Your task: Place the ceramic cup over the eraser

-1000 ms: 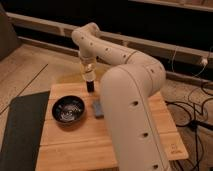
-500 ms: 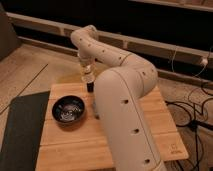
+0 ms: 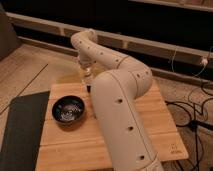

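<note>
My white arm reaches from the lower right up over the wooden table (image 3: 65, 145) and bends down at the back. The gripper (image 3: 87, 71) hangs there, shut on the small cream-white ceramic cup (image 3: 87, 76). Directly below the cup, a small black upright eraser (image 3: 89, 88) stands on the table near its back edge. Cup and eraser are very close, and I cannot tell whether they touch. The arm's thick forearm hides the table's middle and right part.
A wide black patterned bowl (image 3: 68, 109) sits on the table, left of the arm and in front of the eraser. A dark mat (image 3: 20, 130) lies on the floor along the table's left side. Cables (image 3: 195, 117) run over the floor at the right.
The arm's elbow and forearm have swung nearer and to the left, covering more of the table. The gripper with the cup has stayed above the eraser, perhaps a little lower.
</note>
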Action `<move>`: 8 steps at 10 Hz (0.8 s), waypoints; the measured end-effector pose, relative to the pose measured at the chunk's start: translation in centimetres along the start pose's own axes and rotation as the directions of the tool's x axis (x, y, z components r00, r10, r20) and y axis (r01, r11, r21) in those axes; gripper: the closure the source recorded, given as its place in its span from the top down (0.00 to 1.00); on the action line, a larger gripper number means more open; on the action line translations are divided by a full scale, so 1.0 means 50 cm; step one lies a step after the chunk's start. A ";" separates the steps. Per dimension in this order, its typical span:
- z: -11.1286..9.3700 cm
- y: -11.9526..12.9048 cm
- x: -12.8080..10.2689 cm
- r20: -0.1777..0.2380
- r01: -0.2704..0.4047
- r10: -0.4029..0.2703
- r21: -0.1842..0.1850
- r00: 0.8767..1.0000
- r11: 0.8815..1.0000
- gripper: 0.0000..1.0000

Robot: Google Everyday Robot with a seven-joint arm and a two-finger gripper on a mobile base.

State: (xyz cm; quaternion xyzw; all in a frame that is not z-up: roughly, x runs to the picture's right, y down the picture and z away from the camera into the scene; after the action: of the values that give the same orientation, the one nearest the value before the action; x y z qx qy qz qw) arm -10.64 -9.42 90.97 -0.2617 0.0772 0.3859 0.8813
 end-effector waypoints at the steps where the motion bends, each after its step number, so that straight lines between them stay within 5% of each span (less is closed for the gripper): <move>1: 0.011 -0.004 0.004 -0.006 -0.003 0.003 0.001 1.000 1.000 0.00; 3: 0.031 -0.011 0.002 -0.006 -0.001 0.001 0.010 1.000 1.000 0.00; 8: 0.060 -0.012 -0.054 0.140 0.021 -0.020 -0.007 0.990 1.000 0.00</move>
State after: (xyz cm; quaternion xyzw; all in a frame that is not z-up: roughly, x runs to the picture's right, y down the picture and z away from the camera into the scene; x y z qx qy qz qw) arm -12.26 -9.90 94.68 -0.2386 0.0106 0.3945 0.8873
